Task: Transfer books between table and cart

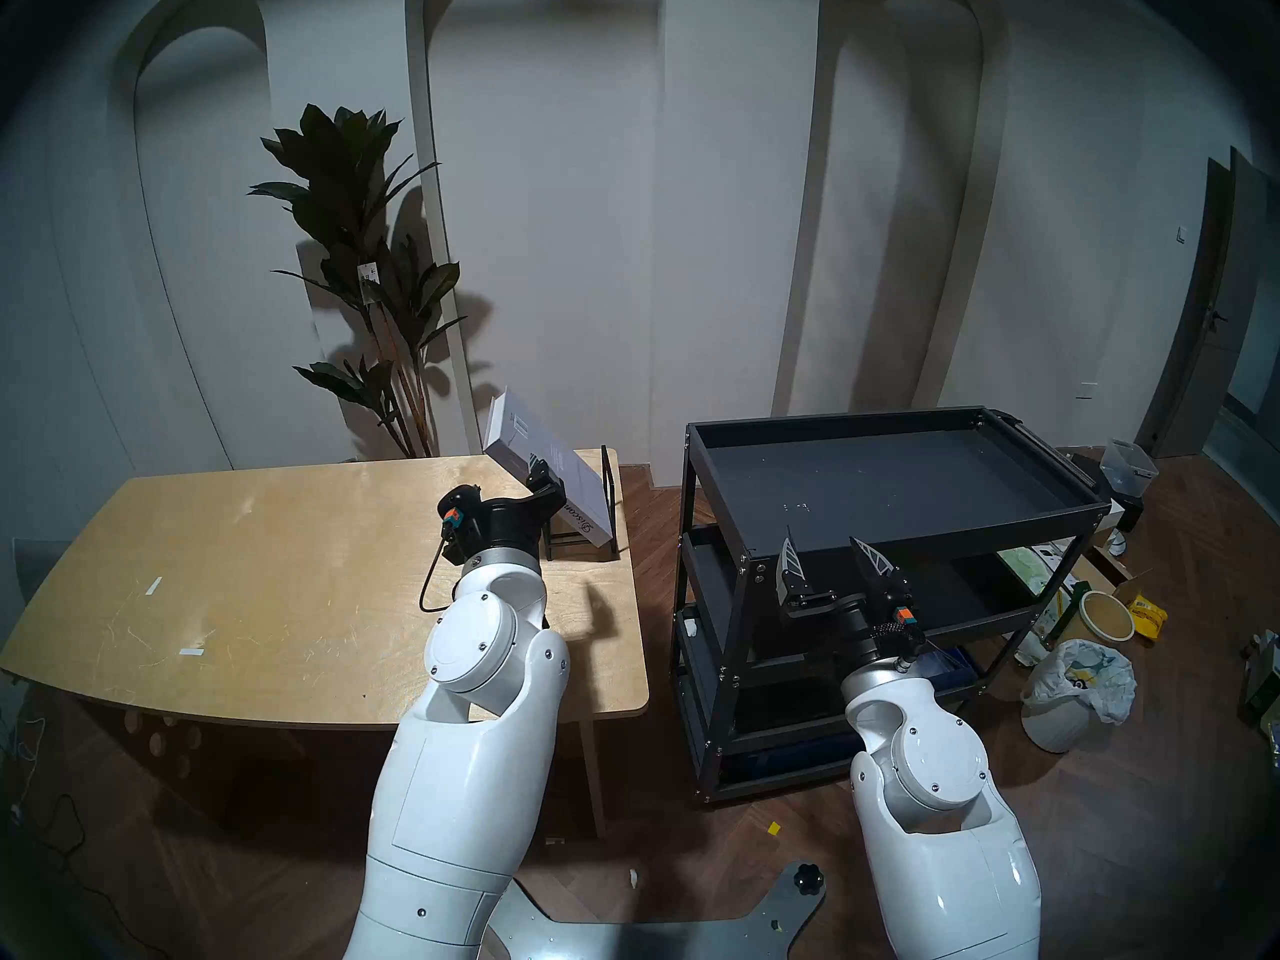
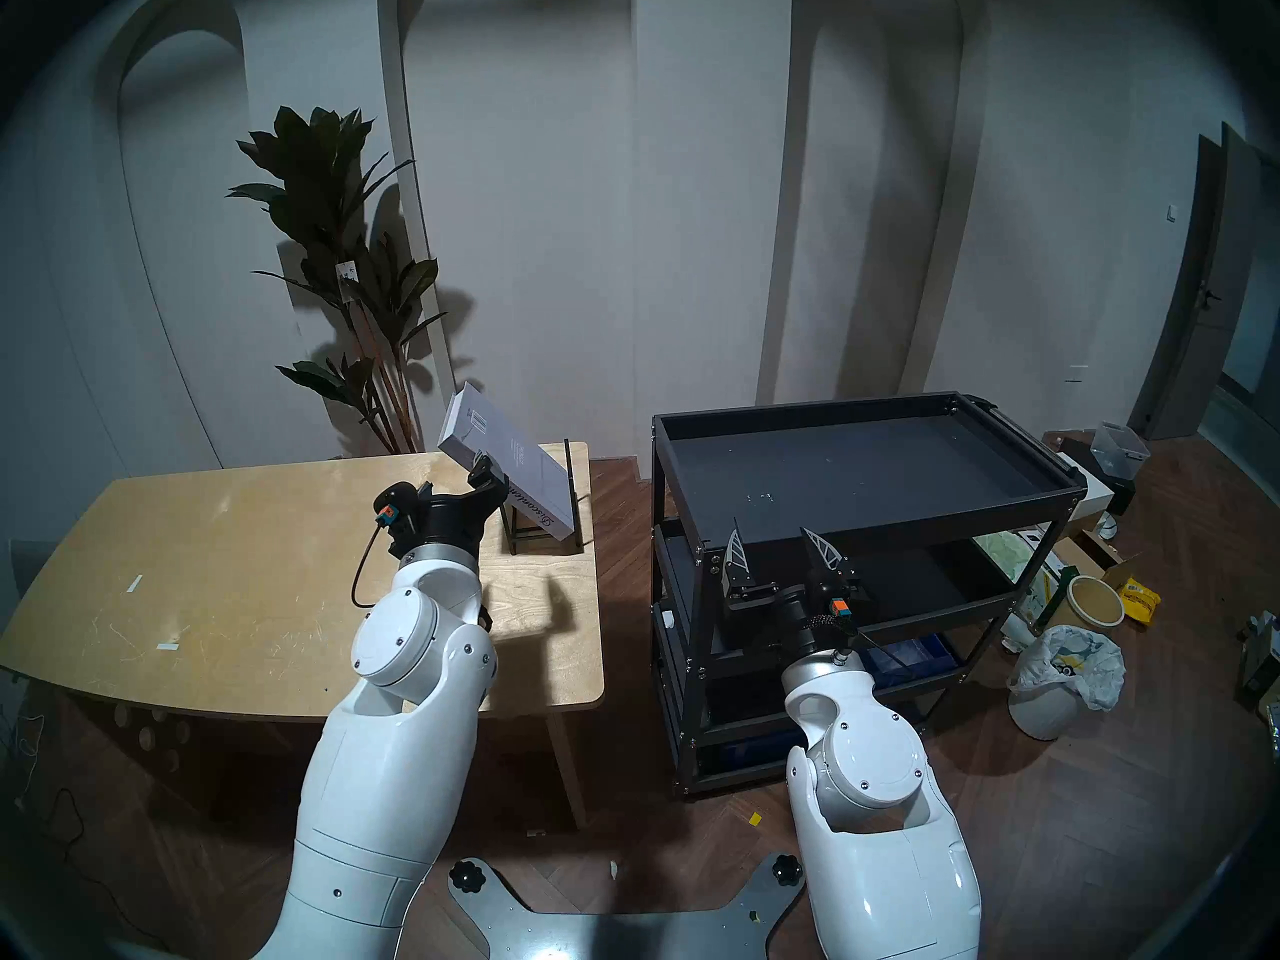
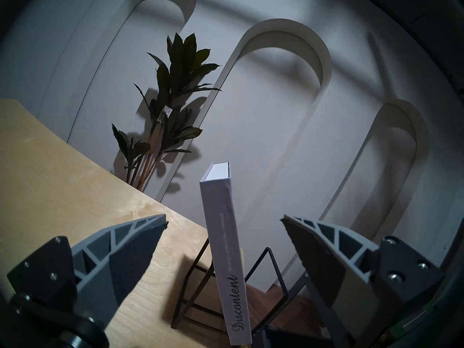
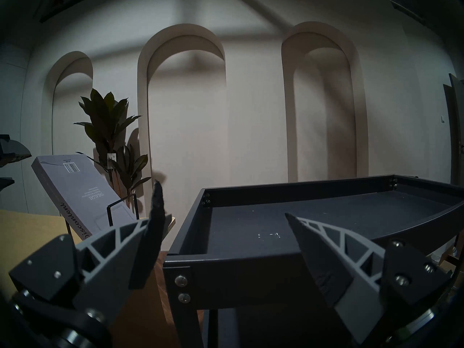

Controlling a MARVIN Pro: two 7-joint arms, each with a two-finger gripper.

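A tall dark-leaved potted plant (image 1: 360, 259) stands at the far wall – left of centre. Far right on the floor: a bagged white bin (image 1: 1070, 688), a yellow packet (image 1: 1146, 616), a clear plastic box (image 1: 1130, 464).

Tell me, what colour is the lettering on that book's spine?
Black script on the pale lavender-grey spine of the book; the left wrist view shows it best.

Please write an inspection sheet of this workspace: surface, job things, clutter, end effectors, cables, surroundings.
Surface: table, scratched, with white tape bits.
Job things: book leaning tilted in the black wire rack; cart top tray holds no book.
Clutter: bags and a bucket on the floor right of the cart.
End effectors: left end effector open, just short of the book's spine; right end effector open at the cart's front rim.
Cables: black cable at left wrist.
Surroundings: plant, arched wall.
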